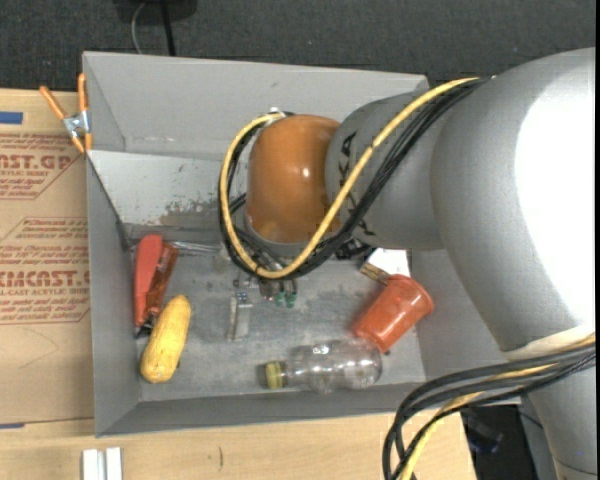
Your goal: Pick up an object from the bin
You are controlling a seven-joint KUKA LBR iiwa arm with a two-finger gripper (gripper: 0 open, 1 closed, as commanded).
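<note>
1. Grey robot arm (500,188), nearest the lens, reaches in from the right. Its orange wrist cover (290,178) and looped yellow-and-black cables (332,223) hide much of what sits below.
2. Grey metal bin (110,218): a few loose items, well spread, with the centre of the floor bare.
3. Clear plastic bottle (325,366) lies on its side along the near wall, cap to the left.
4. Orange-red plastic cup (392,311) lies tipped over right of centre, just above the bottle.
5. Yellow oblong banana-like toy (167,340) and red stapler-shaped tool (150,276) lie close together by the left wall.
6. Gripper (263,292) hangs low over the bare floor mid-bin, between the red tool and the cup. Its opening cannot be told, and no object is visible in it.
7. Risks (judgement):
   - Closing here likely grabs nothing, since no item lies beneath.
   - The smooth, round bottle may roll or slip from a grasp.
   - The bulky wrist or the cables could nudge the cup on a sideways move.
</note>
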